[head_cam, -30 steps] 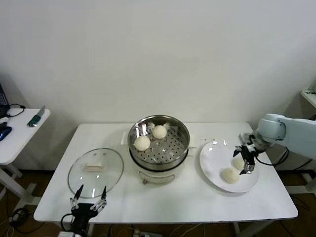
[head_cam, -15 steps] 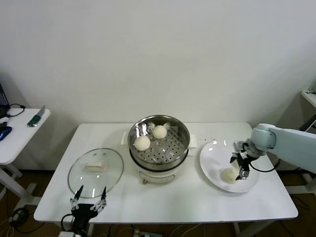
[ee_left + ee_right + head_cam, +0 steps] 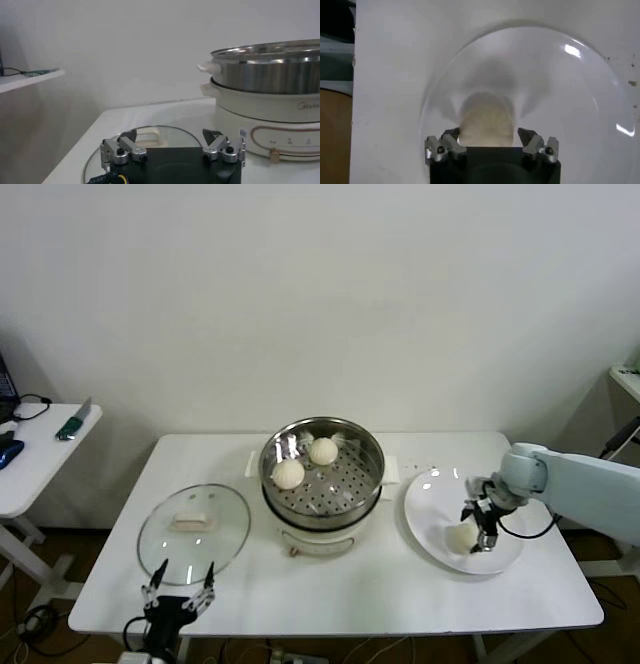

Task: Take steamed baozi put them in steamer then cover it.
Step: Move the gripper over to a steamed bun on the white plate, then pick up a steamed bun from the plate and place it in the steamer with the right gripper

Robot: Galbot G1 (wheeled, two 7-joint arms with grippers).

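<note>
The steel steamer [image 3: 322,484] stands mid-table on its white pot base, with two baozi [image 3: 323,451] [image 3: 288,474] inside. My right gripper [image 3: 479,527] is low over the white plate [image 3: 430,504], open, with a baozi [image 3: 461,536] beside its fingers. In the right wrist view that baozi [image 3: 486,120] sits between the open jaws of my right gripper [image 3: 488,136], a gap on each side, on the plate [image 3: 560,85]. No other baozi shows on the plate. The glass cover [image 3: 193,532] lies flat at front left. My left gripper [image 3: 181,592] is parked open just in front of it.
The left wrist view shows the open left gripper [image 3: 172,145], the cover's rim [image 3: 150,131] and the steamer [image 3: 270,67]. A side table [image 3: 30,459] with a green-handled tool [image 3: 72,424] stands at far left.
My right gripper has moved down and toward the front of the plate, onto the nearer baozi. The farther baozi on the plate no longer shows. The left arm has not moved.
</note>
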